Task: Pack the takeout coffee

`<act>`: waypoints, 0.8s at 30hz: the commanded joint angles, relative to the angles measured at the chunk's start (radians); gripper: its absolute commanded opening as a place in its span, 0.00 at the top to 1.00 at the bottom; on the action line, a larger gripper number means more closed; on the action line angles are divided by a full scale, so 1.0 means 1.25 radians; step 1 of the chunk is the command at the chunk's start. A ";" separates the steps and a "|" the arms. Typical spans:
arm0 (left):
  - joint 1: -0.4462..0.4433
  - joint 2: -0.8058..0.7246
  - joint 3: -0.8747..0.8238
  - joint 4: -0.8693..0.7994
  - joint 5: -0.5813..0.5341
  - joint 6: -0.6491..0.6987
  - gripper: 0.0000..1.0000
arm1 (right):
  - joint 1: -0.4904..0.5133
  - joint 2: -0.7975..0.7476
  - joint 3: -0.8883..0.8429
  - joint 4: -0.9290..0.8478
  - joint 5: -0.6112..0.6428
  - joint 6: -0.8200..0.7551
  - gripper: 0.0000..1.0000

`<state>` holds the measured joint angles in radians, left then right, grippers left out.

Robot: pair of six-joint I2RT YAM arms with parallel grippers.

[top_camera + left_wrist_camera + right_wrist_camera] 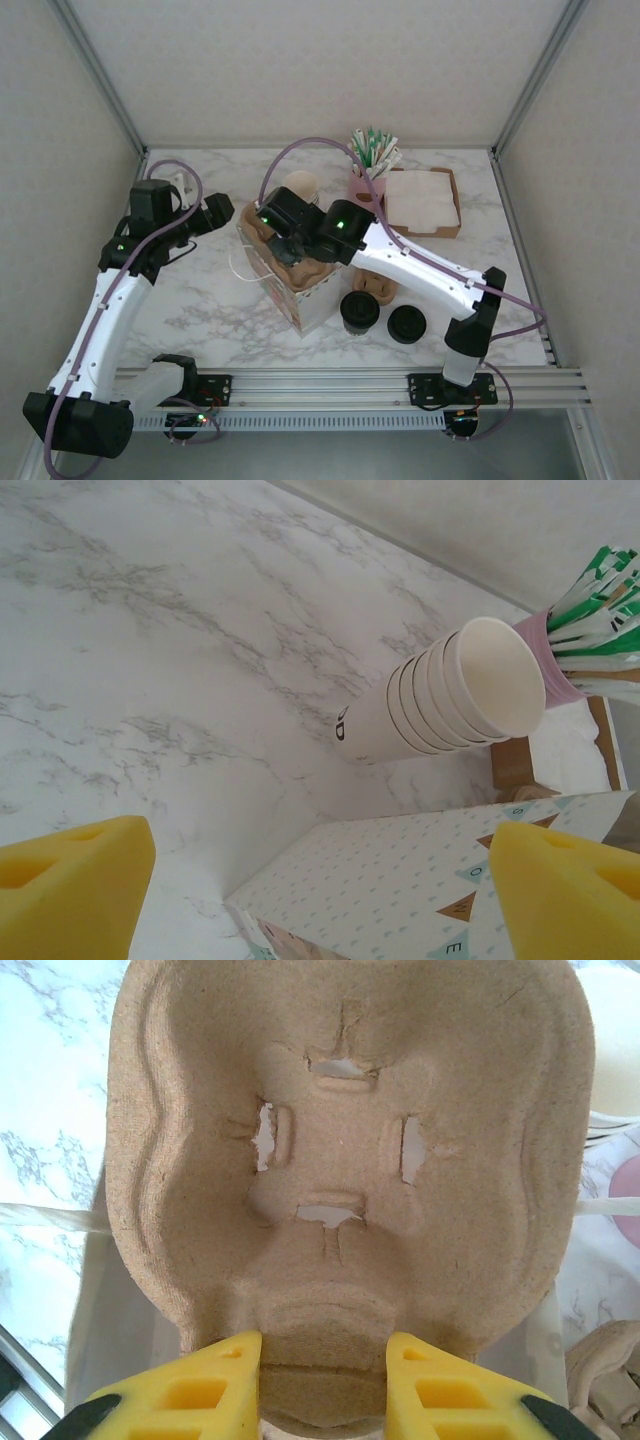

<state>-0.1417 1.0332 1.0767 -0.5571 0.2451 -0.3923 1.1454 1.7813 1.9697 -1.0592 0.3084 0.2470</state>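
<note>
The takeout coffee (pixel 360 312), a small cup under a round black lid, stands on the marble table right of the patterned paper bag (pixel 316 306). My right gripper (pixel 323 1390) is shut on the middle ridge of a brown pulp cup carrier (pixel 340 1110) and holds it over the bag's open top (pixel 296 262). My left gripper (pixel 320 900) is open, its yellow pads (pixel 70 890) wide apart beside the bag's printed side (pixel 400 880). From above, the left gripper (pixel 228 210) sits just left of the bag's far corner.
A loose black lid (pixel 405 323) lies right of the coffee, with another pulp piece (pixel 380 286) behind it. A stack of cream paper cups (pixel 450 695) stands upright behind the bag. A pink holder of stirrers (pixel 368 165) and a napkin tray (pixel 424 200) stand at the back.
</note>
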 commanded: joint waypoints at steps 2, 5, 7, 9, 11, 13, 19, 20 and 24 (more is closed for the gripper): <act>0.006 -0.001 -0.013 0.015 0.019 0.005 0.13 | -0.012 0.022 0.028 -0.034 -0.024 0.013 0.71; 0.007 -0.001 -0.016 0.017 0.021 0.008 0.13 | -0.014 0.025 0.027 -0.037 -0.034 0.012 0.71; 0.007 0.002 -0.017 0.016 0.027 0.009 0.13 | -0.014 0.029 0.028 -0.039 -0.038 0.011 0.71; 0.006 0.005 -0.016 0.015 0.031 0.008 0.13 | -0.014 0.034 0.028 -0.039 -0.043 0.010 0.71; 0.007 0.006 -0.017 0.014 0.033 0.010 0.13 | -0.015 0.036 0.028 -0.039 -0.047 0.008 0.72; 0.006 0.004 -0.017 0.012 0.031 0.013 0.13 | -0.015 0.039 0.027 -0.040 -0.050 0.008 0.71; 0.006 0.008 -0.020 0.011 0.036 0.013 0.13 | -0.016 0.046 0.034 -0.053 -0.054 0.012 0.72; 0.007 0.009 -0.020 0.012 0.038 0.014 0.13 | -0.016 0.046 0.033 -0.053 -0.054 0.013 0.72; 0.007 0.010 -0.020 0.014 0.045 0.014 0.13 | -0.017 0.048 0.031 -0.059 -0.053 0.018 0.72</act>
<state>-0.1417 1.0428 1.0634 -0.5522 0.2691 -0.3885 1.1316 1.8217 1.9812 -1.0962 0.2569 0.2523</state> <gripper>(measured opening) 0.867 0.283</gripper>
